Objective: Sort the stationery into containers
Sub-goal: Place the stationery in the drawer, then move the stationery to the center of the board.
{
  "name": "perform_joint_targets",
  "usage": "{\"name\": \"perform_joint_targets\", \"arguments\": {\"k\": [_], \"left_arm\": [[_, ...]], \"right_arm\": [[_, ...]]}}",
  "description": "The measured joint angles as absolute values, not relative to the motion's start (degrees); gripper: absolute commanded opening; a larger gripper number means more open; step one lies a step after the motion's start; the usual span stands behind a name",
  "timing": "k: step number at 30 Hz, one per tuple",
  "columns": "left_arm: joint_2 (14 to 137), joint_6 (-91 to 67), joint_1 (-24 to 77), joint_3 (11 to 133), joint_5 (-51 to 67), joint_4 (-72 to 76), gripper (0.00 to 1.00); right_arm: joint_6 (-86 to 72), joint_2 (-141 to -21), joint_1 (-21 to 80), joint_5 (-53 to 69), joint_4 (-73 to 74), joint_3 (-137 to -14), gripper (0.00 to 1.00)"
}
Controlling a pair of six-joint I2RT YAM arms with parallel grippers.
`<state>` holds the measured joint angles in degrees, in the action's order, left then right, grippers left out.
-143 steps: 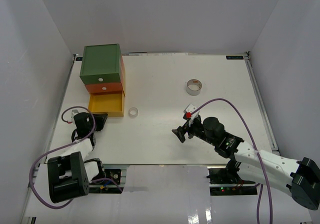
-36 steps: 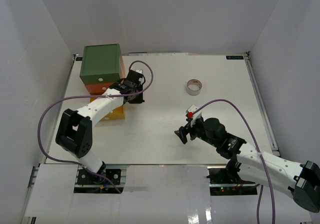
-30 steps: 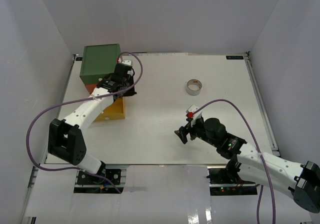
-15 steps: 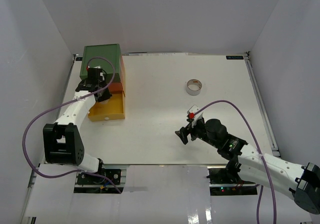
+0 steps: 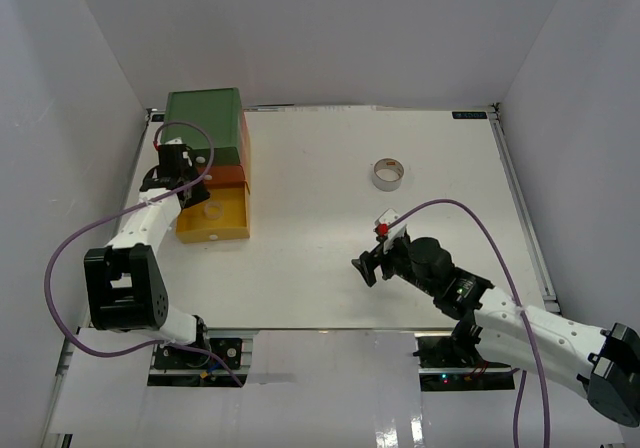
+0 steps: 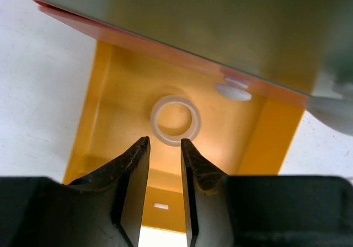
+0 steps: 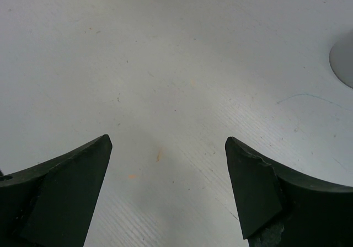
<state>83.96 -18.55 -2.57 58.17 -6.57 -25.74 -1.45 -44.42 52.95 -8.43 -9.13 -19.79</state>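
Note:
The small clear tape ring (image 6: pixel 175 120) lies flat on the floor of the pulled-out yellow bottom drawer (image 6: pixel 105 98); it also shows in the top view (image 5: pixel 212 209). My left gripper (image 6: pixel 164 142) hangs just above the drawer (image 5: pixel 215 230), jaws a little apart and empty, at the chest's left front (image 5: pixel 190 188). The green top (image 5: pixel 204 126) and orange middle drawer (image 5: pixel 228 175) are pushed in. The grey tape roll (image 5: pixel 388 174) stands on the table. My right gripper (image 5: pixel 365 268) is open and empty over bare table (image 7: pixel 168 142). No markers or pens are in view.
A white round knob (image 6: pixel 233 91) sits on the orange drawer front above the yellow one. The tape roll's edge shows at the right of the right wrist view (image 7: pixel 345 65). White walls close in the table on three sides.
My left arm reached just right of the yellow drawer, then swung left to the chest. The clear ring has left the table and now lies in the yellow drawer. The right arm barely moved.

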Motion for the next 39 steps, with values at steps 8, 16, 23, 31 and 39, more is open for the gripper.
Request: {"name": "perform_joint_targets", "arguments": {"k": [8, 16, 23, 31, 39], "left_arm": [[83.24, -18.52, -3.44, 57.23, -5.26, -24.77, 0.48], [74.39, -19.97, -3.68, 51.22, 2.98, -26.26, 0.67], [65.21, -20.4, -2.42, 47.9, 8.91, -25.26, 0.84], [55.96, -19.0, 1.06, 40.71, 13.1, -19.4, 0.87], [54.52, -17.93, 3.09, 39.13, 13.82, -18.5, 0.87]], "right_arm": [[-1.58, -45.82, 52.95, -14.11, -9.08, -21.04, 0.9], [-3.49, -50.04, 45.6, -25.1, -6.04, -28.82, 0.9], [-7.92, -63.18, 27.97, -24.58, -2.44, -41.28, 0.9], [-12.29, -86.87, 18.81, -20.6, -0.62, -57.17, 0.98], [-14.35, -105.25, 17.58, -18.72, 1.61, -69.04, 0.88]]}}
